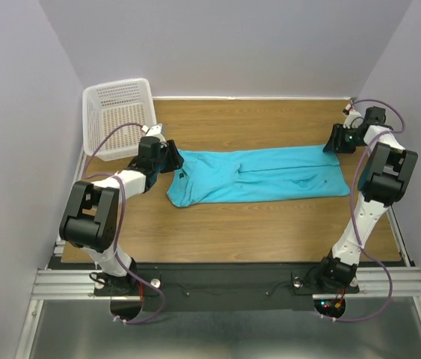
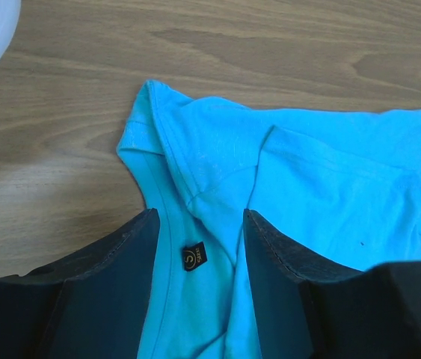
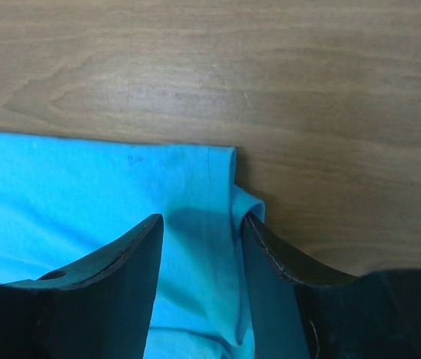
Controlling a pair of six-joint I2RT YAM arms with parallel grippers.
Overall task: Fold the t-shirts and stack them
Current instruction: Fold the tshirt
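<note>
A turquoise cloth t-shirt lies as a long band, left to right, on the wooden tabletop. The left hand straddles its collar end and the right hand its hem corner. Both are part-open and grip nothing.

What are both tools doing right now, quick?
Left tool: open, straddling the turquoise cloth t-shirt's collar.
Right tool: open, straddling the shirt's other end.

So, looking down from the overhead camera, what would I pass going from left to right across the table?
white mesh basket → left gripper → turquoise t-shirt → right gripper
</note>
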